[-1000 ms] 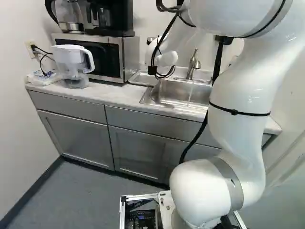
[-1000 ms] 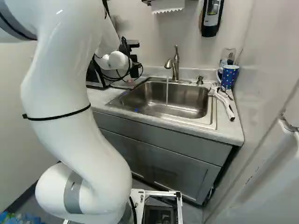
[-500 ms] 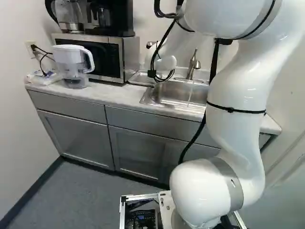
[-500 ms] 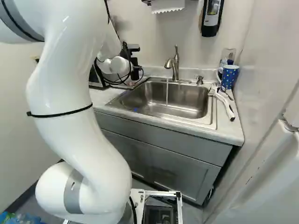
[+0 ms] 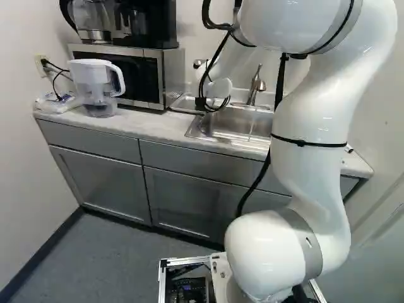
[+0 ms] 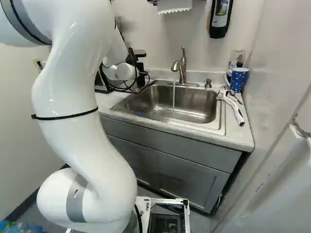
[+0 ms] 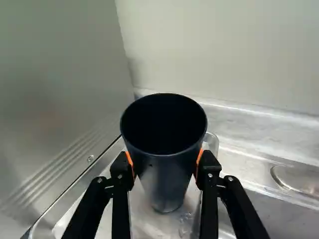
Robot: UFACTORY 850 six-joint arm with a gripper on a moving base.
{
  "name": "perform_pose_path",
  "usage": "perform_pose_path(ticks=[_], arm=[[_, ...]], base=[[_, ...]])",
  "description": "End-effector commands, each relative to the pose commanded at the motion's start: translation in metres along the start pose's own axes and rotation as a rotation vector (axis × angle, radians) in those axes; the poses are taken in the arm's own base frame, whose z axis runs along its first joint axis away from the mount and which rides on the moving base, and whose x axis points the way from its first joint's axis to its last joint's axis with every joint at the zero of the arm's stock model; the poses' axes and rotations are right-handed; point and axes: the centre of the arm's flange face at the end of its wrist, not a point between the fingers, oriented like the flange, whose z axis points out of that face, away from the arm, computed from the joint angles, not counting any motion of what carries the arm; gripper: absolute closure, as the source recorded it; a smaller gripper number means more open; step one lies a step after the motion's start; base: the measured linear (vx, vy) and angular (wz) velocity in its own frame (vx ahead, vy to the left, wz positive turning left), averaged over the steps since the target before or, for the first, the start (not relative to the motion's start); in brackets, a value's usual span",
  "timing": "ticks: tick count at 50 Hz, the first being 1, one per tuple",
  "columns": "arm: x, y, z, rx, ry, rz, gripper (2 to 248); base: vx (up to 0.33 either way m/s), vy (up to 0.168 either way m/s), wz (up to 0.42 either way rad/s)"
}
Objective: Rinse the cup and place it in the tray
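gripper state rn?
Gripper: closed on the dark cup, one jaw on each side, cup upright over the tray.

In the right base view the black gripper (image 6: pixel 140 68) is small beside looped cables (image 6: pixel 121 89), and its fingertips cannot be made out. In the wrist view, the inner floor of the dark cup (image 7: pixel 167 181) between the fingers is lost in shadow. Under the gripper, the cup and fingers cover part of the clear tray (image 7: pixel 216 144), which also runs off the edge; contact between cup and tray is unclear. Beside the gripper, an oval metal piece (image 7: pixel 301 178) is cut off.
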Motion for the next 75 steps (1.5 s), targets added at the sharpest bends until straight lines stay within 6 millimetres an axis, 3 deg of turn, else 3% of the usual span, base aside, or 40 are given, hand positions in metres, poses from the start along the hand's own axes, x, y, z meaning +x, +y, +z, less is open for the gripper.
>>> perform_pose_path(ticks=[3, 4, 8, 9, 13, 14, 19, 20, 34, 75], arm=[[0.000, 0.000, 0.000, 0.000, 0.000, 0.000, 125], [0.000, 0.000, 0.000, 0.000, 0.000, 0.000, 107], [0.000, 0.000, 0.000, 0.000, 0.000, 0.000, 107], [0.000, 0.000, 0.000, 0.000, 0.000, 0.000, 74], [0.000, 0.000, 0.000, 0.000, 0.000, 0.000, 74], [0.000, 0.000, 0.000, 0.000, 0.000, 0.000, 40], [0.000, 0.000, 0.000, 0.000, 0.000, 0.000, 40], [0.000, 0.000, 0.000, 0.000, 0.000, 0.000, 6], [0.003, 0.000, -0.001, 0.000, 0.006, 0.000, 3], [0.045, -0.001, -0.019, 0.003, 0.085, 0.000, 3]], base=[[0.000, 0.000, 0.000], [0.000, 0.000, 0.000], [0.000, 0.000, 0.000], [0.000, 0.000, 0.000], [0.000, 0.000, 0.000], [0.000, 0.000, 0.000], [0.000, 0.000, 0.000], [0.000, 0.000, 0.000], [0.000, 0.000, 0.000], [0.000, 0.000, 0.000]])
